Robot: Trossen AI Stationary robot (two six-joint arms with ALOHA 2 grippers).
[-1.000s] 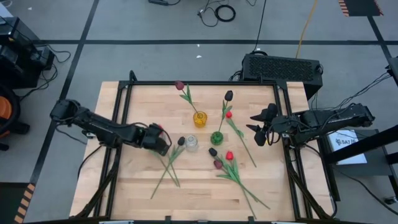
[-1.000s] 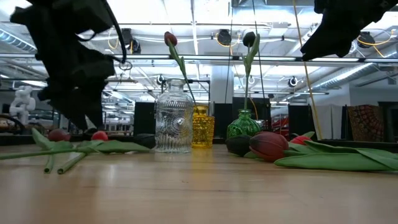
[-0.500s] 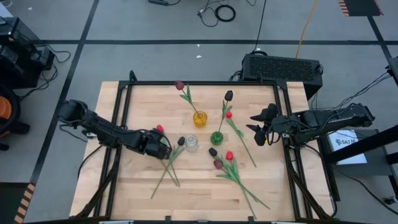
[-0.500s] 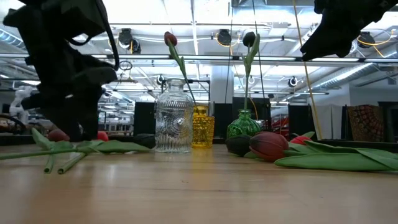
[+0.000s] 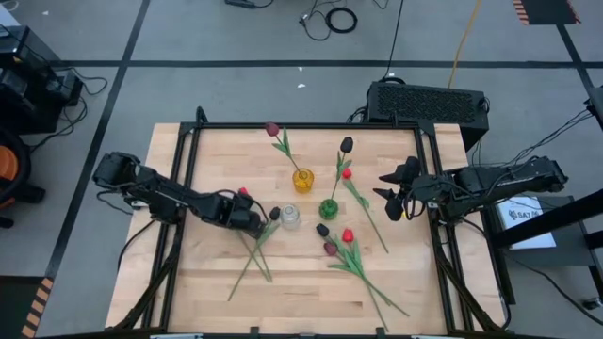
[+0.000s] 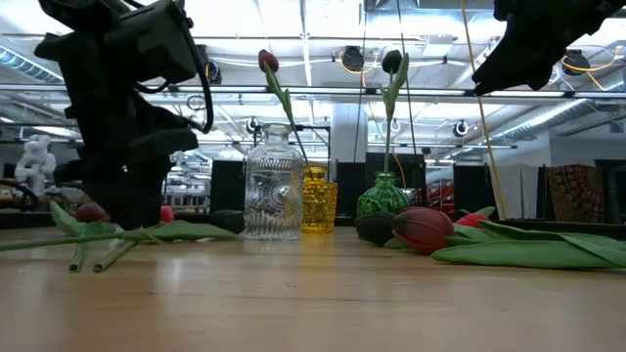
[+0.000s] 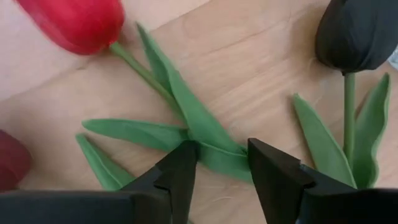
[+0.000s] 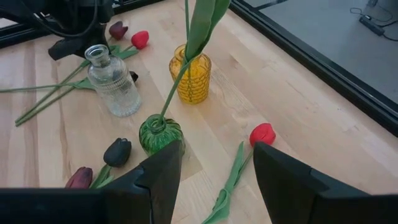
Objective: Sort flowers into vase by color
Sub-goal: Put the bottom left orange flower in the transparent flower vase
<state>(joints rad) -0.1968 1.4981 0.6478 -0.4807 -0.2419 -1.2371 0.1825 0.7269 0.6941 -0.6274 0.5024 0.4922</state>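
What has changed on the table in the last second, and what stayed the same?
The left gripper moved toward the clear vase, came down over the flower stems lying beside it, and narrowed its fingers around them. The right gripper, the three vases and the other flowers have not moved.

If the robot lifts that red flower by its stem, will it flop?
Probably a little: the left gripper is closing on the stem, where soft-looking leaves wrap around it. The red tulip head looks chunky on a thin stem, so it may droop and swing.
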